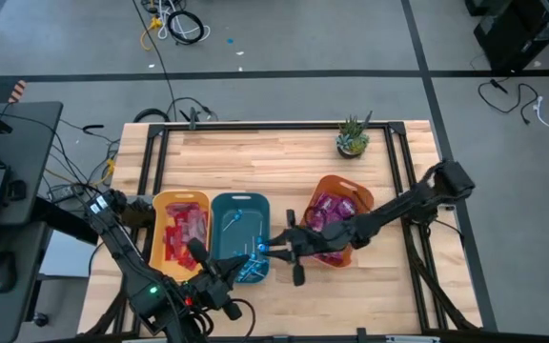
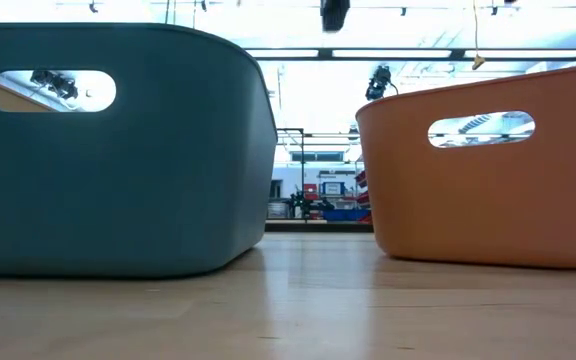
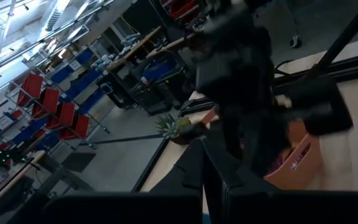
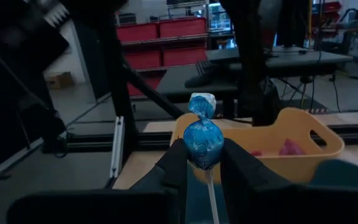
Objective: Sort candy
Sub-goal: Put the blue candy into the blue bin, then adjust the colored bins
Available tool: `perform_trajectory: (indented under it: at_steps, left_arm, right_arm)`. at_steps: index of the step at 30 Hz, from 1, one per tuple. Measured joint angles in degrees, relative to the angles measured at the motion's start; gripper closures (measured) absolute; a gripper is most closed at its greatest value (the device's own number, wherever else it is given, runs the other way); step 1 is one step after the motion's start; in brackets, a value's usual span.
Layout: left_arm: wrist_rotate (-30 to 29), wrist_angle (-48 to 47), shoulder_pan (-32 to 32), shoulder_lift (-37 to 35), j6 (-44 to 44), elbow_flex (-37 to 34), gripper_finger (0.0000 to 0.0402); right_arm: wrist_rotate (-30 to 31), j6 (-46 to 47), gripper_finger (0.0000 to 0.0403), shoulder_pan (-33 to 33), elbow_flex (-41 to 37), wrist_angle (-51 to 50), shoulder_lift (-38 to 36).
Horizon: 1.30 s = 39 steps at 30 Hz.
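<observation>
My right gripper is shut on a blue lollipop. In the high view it hangs over the right rim of the teal bin, which holds blue lollipops. The yellow bin to the left holds red packets. The orange bin to the right holds purple packets. My left gripper is shut on nothing and hovers by the teal bin's near edge. The low view shows only the teal and orange bins' walls. My right gripper pinches the lollipop's wrapped blue head between its two fingertips. The fingers come level from the table's right. The twisted wrapper end stands above the fingers and the white stick shows below the head. The lollipop is lifted clear.
A small potted plant stands near the table's far edge, right of centre. Dark frame rails run along the table's left, right and far sides. Bare wood lies between the bins and the far rail.
</observation>
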Motion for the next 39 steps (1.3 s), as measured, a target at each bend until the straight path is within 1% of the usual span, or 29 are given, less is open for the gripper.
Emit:
perform_trajectory:
  at_steps: [3, 6, 10, 15, 19, 28, 34, 37, 39]
  left_arm:
    - [-0.1, 0.1, -0.1, 0.0, -0.1, 0.0, 0.0401]
    - [-0.2, 0.1, -0.1, 0.0, -0.1, 0.0, 0.0401]
    - [-0.2, 0.1, -0.1, 0.0, -0.1, 0.0, 0.0401]
    - [-0.2, 0.1, -0.1, 0.0, -0.1, 0.0, 0.0401]
    - [-0.3, 0.1, -0.1, 0.0, -0.2, 0.0, 0.0401]
    - [-0.3, 0.1, -0.1, 0.0, -0.2, 0.0, 0.0401]
    - [-0.3, 0.1, -0.1, 0.0, -0.2, 0.0, 0.0401]
    - [-0.2, 0.1, -0.1, 0.0, -0.2, 0.0, 0.0401]
    - [0.3, 0.4, -0.1, 0.0, -0.2, 0.0, 0.0401]
  right_arm:
    - [0.0, 0.4, 0.0338, -0.4, 0.0, 4.6, 4.1]
    - [0.0, 1.9, 0.0337, -0.8, 0.0, 6.8, 7.4]
    - [0.1, 2.7, 0.0336, -1.1, 0.0, 7.8, 10.2]
    - [1.7, 2.3, 0.0335, -1.1, 0.0, 9.1, 12.4]
    - [2.7, 2.5, 0.0326, -1.1, 0.0, 9.0, 12.5]
    - [3.0, 3.1, 0.0287, -1.1, 0.0, 8.5, 12.4]
    - [3.0, 2.7, 0.0282, -1.1, 0.0, 8.5, 12.4]
    - [3.0, -0.2, 0.0283, -1.0, 0.0, 8.1, 11.4]
    - [3.1, -2.3, 0.0283, -0.5, 0.0, 7.5, 9.4]
